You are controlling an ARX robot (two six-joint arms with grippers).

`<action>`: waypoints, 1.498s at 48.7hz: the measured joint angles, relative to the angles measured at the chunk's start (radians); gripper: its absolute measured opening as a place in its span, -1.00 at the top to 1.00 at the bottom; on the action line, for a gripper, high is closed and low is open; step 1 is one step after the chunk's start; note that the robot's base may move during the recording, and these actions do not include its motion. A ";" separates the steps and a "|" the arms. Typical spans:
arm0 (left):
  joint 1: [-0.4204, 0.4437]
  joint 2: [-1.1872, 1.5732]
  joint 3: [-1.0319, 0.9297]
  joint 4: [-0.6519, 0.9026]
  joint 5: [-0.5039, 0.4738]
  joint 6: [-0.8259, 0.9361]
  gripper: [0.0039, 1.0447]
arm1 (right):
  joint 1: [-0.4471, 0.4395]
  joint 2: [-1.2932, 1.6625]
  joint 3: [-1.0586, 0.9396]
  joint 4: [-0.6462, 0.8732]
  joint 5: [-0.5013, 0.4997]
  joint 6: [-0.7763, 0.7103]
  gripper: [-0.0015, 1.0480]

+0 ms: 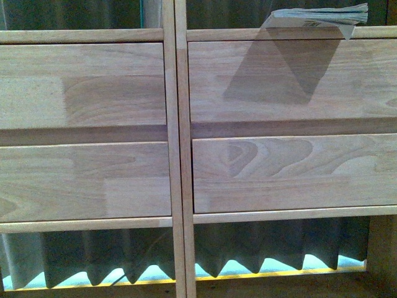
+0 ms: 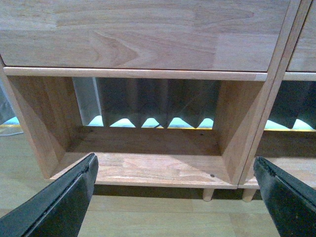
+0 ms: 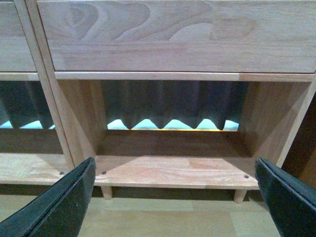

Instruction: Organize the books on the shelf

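Observation:
The light wood shelf (image 1: 175, 155) fills the front view, with four drawer fronts and open cubbies above and below. A thin book (image 1: 319, 17) lies flat on the upper right cubby's floor, its pages overhanging the front edge. The teal book is partly in view. Neither gripper shows in the front view. My left gripper (image 2: 177, 197) is open and empty, facing the shelf's (image 2: 148, 168) empty bottom left cubby. My right gripper (image 3: 175, 197) is open and empty, facing the shelf's (image 3: 173, 170) empty bottom right cubby.
A dark pleated curtain (image 1: 273, 248) hangs behind the open-backed bottom cubbies. Short round legs (image 3: 239, 195) hold the shelf above a pale wood floor (image 2: 163, 217). The centre divider (image 1: 175, 186) separates the two columns.

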 joint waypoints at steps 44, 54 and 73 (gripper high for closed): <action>0.000 0.000 0.000 0.000 0.000 0.000 -0.86 | 0.000 0.000 0.000 0.000 0.000 0.000 -0.86; 0.000 0.000 0.000 0.000 0.000 0.000 -0.86 | 0.000 0.000 0.000 0.000 0.000 0.000 -0.86; 0.000 0.000 0.000 0.000 0.000 0.000 -0.86 | 0.000 0.000 0.000 0.000 0.000 0.000 -0.86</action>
